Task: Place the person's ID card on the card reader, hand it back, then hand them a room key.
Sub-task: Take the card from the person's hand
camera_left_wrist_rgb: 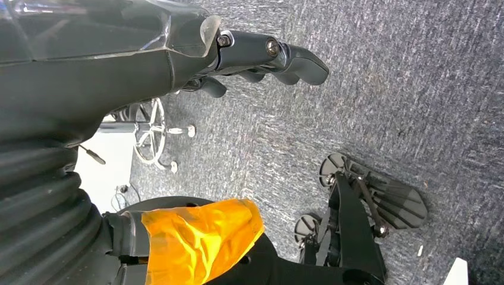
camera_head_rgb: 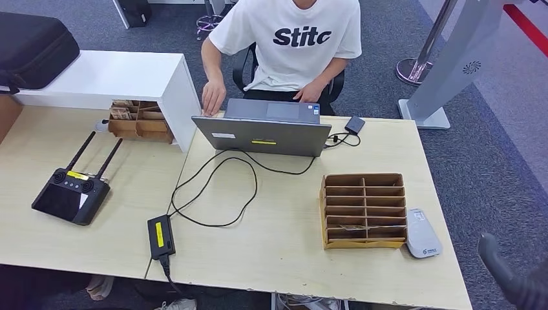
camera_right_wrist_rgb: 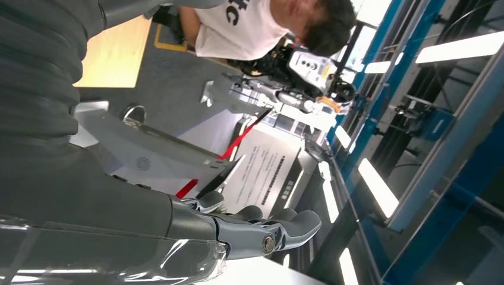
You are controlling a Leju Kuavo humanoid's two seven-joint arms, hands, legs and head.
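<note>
A wide pale wooden table [camera_head_rgb: 278,258] spans the head view, with a white shelf unit [camera_head_rgb: 123,81] standing on its far left part and a black case [camera_head_rgb: 32,48] on top of that. A person in a white printed T-shirt [camera_head_rgb: 294,39] sits at the far side, one hand [camera_head_rgb: 213,98] resting by an open grey laptop [camera_head_rgb: 268,129] whose cable runs across the table to a black power brick [camera_head_rgb: 160,236]. Right of centre stands a brown cardboard organiser [camera_head_rgb: 363,210] divided into two columns of narrow slots; a few thin items lie in its nearer slots, too small to identify. A second cardboard organiser [camera_head_rgb: 141,121] sits tucked under the shelf unit, holding what look like stacked cards or papers. The white card reader [camera_head_rgb: 422,233] lies just beside the right organiser, touching its near corner, nothing on it. A black controller with two antennas [camera_head_rgb: 72,190] lies at the left. The right hand [camera_right_wrist_rgb: 261,228] holds nothing, fingers extended and slightly apart; the left hand [camera_left_wrist_rgb: 267,59] hangs over grey carpet, likewise holding nothing, fingers loosely extended.
</note>
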